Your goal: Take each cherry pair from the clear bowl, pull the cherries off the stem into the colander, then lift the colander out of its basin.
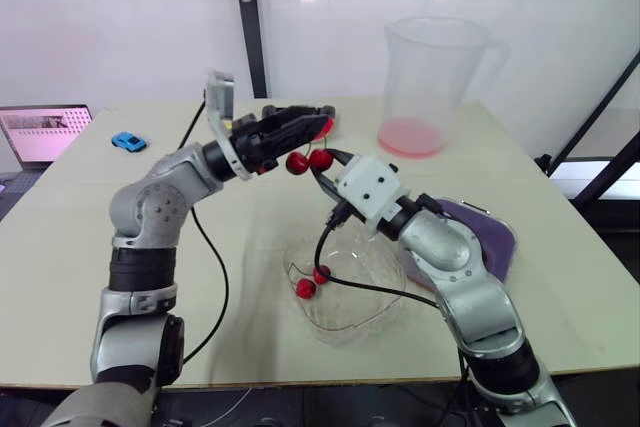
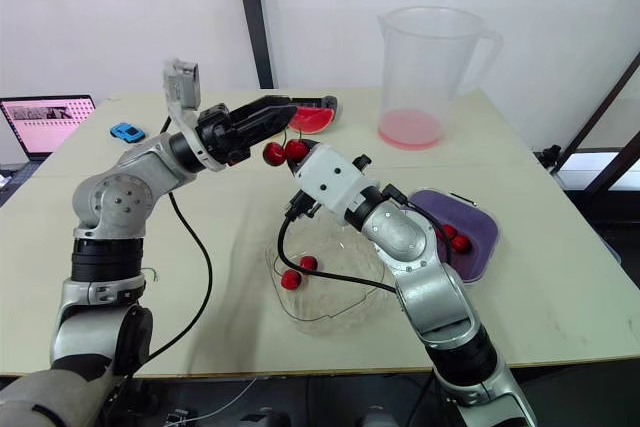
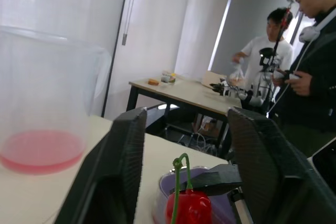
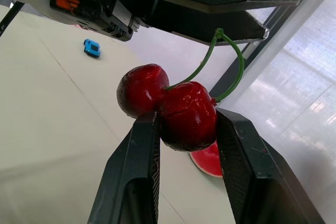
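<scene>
A cherry pair (image 1: 308, 160) hangs in the air over the table's middle, its green stem (image 4: 227, 56) arching upward. My right gripper (image 4: 186, 116) is shut on one of the two cherries; the other sticks out beside the fingers. My left gripper (image 1: 322, 122) hovers just above, open, with the stem's top (image 3: 180, 160) between its spread fingers. Below stands the clear bowl (image 1: 385, 317) with another cherry pair (image 1: 312, 281) inside. At the right, behind my right arm, lies the purple colander (image 2: 478, 247) holding a few loose cherries (image 2: 455, 237).
A tall clear pitcher (image 1: 435, 77) with pink liquid stands at the back right. A watermelon slice (image 2: 310, 119) lies behind the grippers, a blue toy car (image 1: 128, 141) and a laptop (image 1: 45, 132) at the far left. Two people (image 3: 294, 56) stand at another table.
</scene>
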You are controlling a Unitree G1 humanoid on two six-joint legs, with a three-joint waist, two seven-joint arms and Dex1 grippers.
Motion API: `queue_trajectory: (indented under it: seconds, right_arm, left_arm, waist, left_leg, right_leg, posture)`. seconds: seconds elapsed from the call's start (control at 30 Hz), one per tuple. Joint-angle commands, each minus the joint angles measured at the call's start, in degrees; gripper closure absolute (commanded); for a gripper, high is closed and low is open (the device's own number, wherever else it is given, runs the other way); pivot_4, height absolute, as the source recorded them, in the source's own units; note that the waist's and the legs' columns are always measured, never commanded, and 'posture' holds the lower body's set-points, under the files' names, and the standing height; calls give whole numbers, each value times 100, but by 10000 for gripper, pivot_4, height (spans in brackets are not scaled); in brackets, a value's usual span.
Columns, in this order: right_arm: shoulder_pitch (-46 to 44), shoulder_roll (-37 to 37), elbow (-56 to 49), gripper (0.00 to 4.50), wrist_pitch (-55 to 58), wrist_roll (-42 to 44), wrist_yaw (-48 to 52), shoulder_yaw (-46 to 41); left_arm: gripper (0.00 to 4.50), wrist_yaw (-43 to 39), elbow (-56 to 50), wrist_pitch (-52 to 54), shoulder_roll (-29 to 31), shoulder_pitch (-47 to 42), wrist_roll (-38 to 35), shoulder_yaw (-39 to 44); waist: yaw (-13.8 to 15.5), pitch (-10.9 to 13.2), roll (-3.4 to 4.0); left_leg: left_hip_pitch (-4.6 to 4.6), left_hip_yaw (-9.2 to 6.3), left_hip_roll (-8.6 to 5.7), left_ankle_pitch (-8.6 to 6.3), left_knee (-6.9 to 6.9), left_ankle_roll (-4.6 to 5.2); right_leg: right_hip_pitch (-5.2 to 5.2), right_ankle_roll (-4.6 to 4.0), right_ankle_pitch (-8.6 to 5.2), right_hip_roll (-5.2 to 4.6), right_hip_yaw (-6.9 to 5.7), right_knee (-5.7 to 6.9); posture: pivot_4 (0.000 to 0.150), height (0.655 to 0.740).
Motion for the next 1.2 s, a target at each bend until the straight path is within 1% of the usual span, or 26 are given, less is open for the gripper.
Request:
queue_trajectory:
  seconds: [0.03,0.3,0.37,0.4,0.5,0.73,0.8,0.87,0.9,0.93,0.97,1.0,1.07,1.1,1.13,1.2]
  right_arm:
    - [-51,45,-270,30071,-28,28,-15,-64]
    - [-67,42,-270,30071,-3,28,0,-56]
    - [-66,39,-275,30071,0,27,3,-56]
    - [-66,38,-277,30071,2,27,3,-56]
    - [-64,34,-283,30071,2,23,6,-53]
    - [-66,12,-278,30071,-13,31,26,-68]
    - [-39,-8,-284,23584,-25,139,89,-160]
    - [7,80,-349,17001,278,410,126,-426]
    - [29,66,-416,11639,416,574,211,-538]
    - [74,-34,-534,7993,508,727,347,-660]
    - [101,-124,-620,3054,560,828,444,-731]
    - [118,-179,-700,266,668,982,530,-846]
    - [80,-213,-856,266,1290,1694,782,-1388]
    - [-10,-83,-872,266,1800,2176,816,-1773]
    - [-198,199,-819,266,2533,2751,782,-2269]
    - [-446,531,-699,266,3095,4211,1040,-3006]
  left_arm:
    - [21222,13,-217,-157,19,42,37,5]
    - [21222,54,-234,-132,-12,163,35,-33]
    - [26457,45,-241,-133,-15,169,38,-54]
    - [30113,53,-241,-116,-30,163,7,-41]
    - [44626,38,-235,-128,-32,149,7,-57]
    - [44626,-25,-134,-137,32,70,1,-22]
    - [45000,-66,-74,-148,61,48,12,-11]
    - [45000,-89,-15,-169,70,21,11,15]
    - [45000,-110,12,-186,78,10,17,21]
    - [45000,-156,51,-232,84,-2,27,33]
    - [45000,-192,80,-267,89,-10,35,38]
    - [45000,-223,118,-292,96,-21,40,44]
    - [45000,-363,207,-313,147,-51,41,30]
    - [45000,-426,235,-305,172,-62,32,19]
    - [45000,-507,242,-276,202,-65,11,-2]
    - [45000,-647,222,-166,251,-54,-69,-35]
  waist:
    - [3,0,0]
    - [2,0,0]
    - [5,0,0]
    - [6,0,0]
    - [4,0,0]
    - [3,0,0]
    - [2,0,0]
    - [7,0,0]
    - [12,0,0]
    - [16,0,0]
    - [18,0,0]
    - [16,0,0]
    - [10,0,0]
    - [8,0,0]
    - [4,0,0]
    - [-2,0,0]
  left_leg:
    - [0,0,0,0,0,0]
    - [0,0,0,0,0,-1]
    - [0,0,0,0,0,-1]
    - [0,0,0,0,1,-1]
    - [0,0,0,0,1,-1]
    - [0,0,0,0,1,-1]
    - [0,0,0,0,0,-1]
    - [0,0,0,0,0,-1]
    - [0,0,0,0,1,-1]
    - [0,-1,0,0,1,-1]
    - [0,-1,0,0,1,-1]
    - [0,-1,-1,0,1,0]
    - [0,0,0,0,1,0]
    - [0,-1,0,0,0,0]
    - [1,-1,1,0,0,0]
    - [2,-2,3,0,-1,0]
  right_leg:
    - [0,0,0,0,0,0]
    - [0,0,0,0,0,0]
    - [0,0,0,0,0,0]
    - [0,0,0,0,0,0]
    - [1,0,0,0,0,0]
    - [0,0,0,0,0,0]
    - [0,0,0,0,0,0]
    - [0,0,0,0,0,0]
    - [1,0,0,0,0,0]
    - [1,0,0,0,0,0]
    - [2,0,0,0,0,0]
    - [2,0,0,0,0,0]
    - [2,0,0,0,0,-1]
    - [2,0,0,0,-1,-1]
    - [3,0,0,0,-1,0]
    - [4,-1,0,1,-1,0]
  posture:
    - [1500,7400]
    - [1500,7400]
    - [1500,7400]
    - [1500,7400]
    - [1500,7400]
    - [1500,7400]
    - [1500,7400]
    - [1500,7400]
    - [1500,7400]
    - [1500,7400]
    - [1500,7400]
    - [1500,7400]
    - [1500,7400]
    - [1500,7400]
    - [1500,7400]
    - [1500,7400]
